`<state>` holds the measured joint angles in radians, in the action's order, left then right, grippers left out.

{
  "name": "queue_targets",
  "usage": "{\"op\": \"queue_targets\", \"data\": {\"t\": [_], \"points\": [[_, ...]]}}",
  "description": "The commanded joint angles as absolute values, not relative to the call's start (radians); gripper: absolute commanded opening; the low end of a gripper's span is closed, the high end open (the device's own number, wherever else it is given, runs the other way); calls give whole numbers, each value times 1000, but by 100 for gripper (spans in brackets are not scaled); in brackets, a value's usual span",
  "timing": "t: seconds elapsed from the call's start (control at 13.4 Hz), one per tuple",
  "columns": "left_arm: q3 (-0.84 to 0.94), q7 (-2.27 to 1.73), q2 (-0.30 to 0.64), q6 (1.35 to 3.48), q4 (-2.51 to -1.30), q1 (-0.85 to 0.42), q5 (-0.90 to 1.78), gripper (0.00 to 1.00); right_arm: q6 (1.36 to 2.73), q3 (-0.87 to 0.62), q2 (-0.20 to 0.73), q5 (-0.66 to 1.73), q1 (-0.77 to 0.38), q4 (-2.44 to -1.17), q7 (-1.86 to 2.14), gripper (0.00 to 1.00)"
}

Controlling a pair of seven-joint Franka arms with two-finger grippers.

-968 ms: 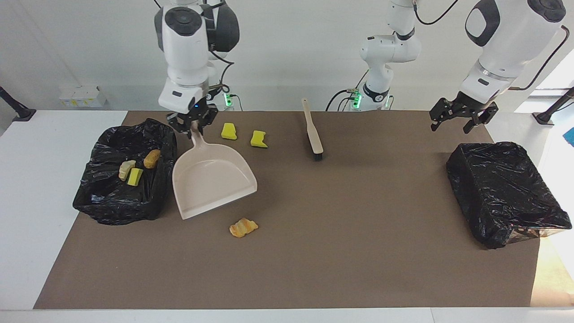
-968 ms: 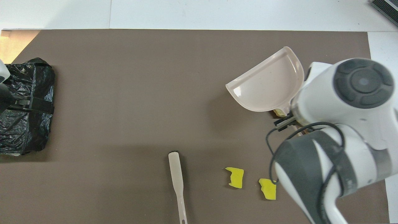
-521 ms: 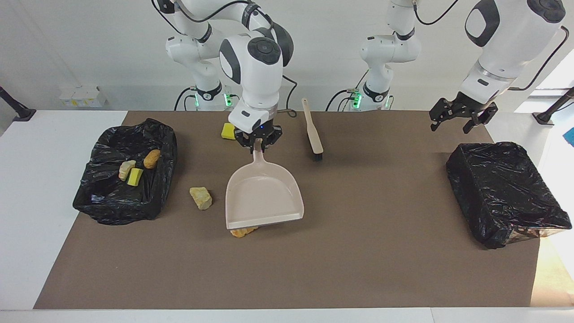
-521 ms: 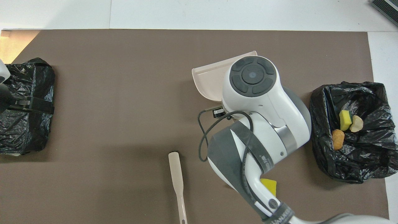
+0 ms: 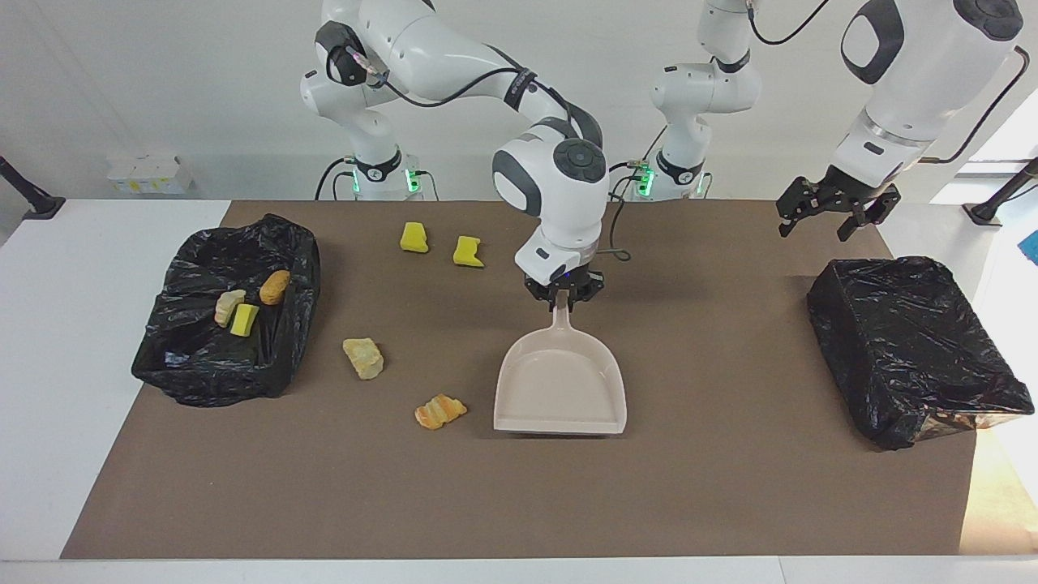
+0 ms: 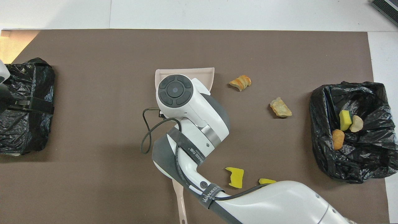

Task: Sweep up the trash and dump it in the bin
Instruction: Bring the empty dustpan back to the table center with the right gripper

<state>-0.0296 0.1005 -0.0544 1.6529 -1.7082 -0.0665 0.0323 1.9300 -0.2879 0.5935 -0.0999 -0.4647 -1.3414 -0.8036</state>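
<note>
1. Centre of the facing view: grips the dustpan (image 5: 559,389) by its handle with the right gripper (image 5: 564,297), fingertips pinched narrow on the stem. Keeps the pan flat and low at the mat, open lip toward the bottom of the frame, seemingly so scraps can be pushed in over that lip. Cannot tell whether it touches the mat.
2. Upper right of the facing view: parks the left gripper (image 5: 835,212) in the air, fingers spread wide and holding nothing, just above the wrapped bin (image 5: 916,349) in the frame. Waiting, probably for the brush.
3. Bottom centre of the overhead view: shows only the brush (image 6: 179,199) handle, poking out from under the right arm, lying on the mat with nothing gripping it.
4. Left of the facing view, inside the open bin (image 5: 195,373): brown lump (image 5: 275,286), pale lump (image 5: 228,307), green-and-yellow sponge (image 5: 244,319).
5. Loose on the mat: beige lump (image 5: 362,358) and orange lump (image 5: 440,411) at lower centre-left, between bin and pan; two yellow chunks (image 5: 414,237) (image 5: 468,251) at upper centre.
6. Looks like staging for another sweep. Orange lump near the pan's side, not before its lip, so needs brushing round or a shifted pan.
</note>
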Motion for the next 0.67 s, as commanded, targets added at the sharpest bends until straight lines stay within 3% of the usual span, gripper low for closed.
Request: {"op": "queue_targets", "data": {"t": [0.0, 0.45, 0.6], "points": [[-40, 95, -81, 1646, -1736, -78, 34, 100, 1976, -299, 614, -41, -448, -1324, -810, 0], [-40, 95, -83, 1646, -1736, -78, 34, 100, 2085, -299, 614, 17, -462, -1431, -804, 0], [-40, 95, -83, 1646, -1738, -78, 34, 100, 2086, -299, 609, 18, -460, -1457, -799, 7]]}}
